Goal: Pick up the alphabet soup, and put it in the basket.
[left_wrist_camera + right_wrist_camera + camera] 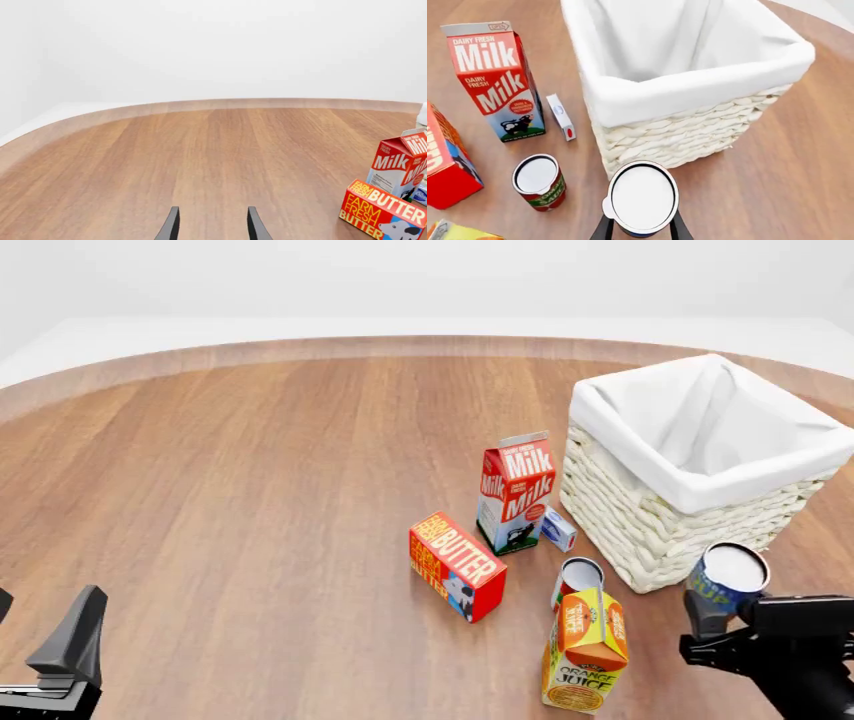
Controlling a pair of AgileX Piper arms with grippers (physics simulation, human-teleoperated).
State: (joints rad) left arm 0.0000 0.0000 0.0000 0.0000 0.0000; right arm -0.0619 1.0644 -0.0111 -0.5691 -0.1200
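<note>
My right gripper (640,221) is shut on the alphabet soup (642,197), a small can with a blue label (725,590) and a silver top. The can is held upright above the table, just outside the near corner of the basket (641,510). That basket is cream wicker (694,131) with a white cloth liner, and nothing shows inside it. In the front view the right gripper (718,620) is at the lower right. My left gripper (213,223) stands open over bare wood, low at the left (40,628), far from the can.
Left of the basket stand a milk carton (518,490), a small white box (558,530), a butter box (457,565), a red-labelled can (578,580) and an orange juice carton (585,650). The red-labelled can (539,181) stands close beside the held can.
</note>
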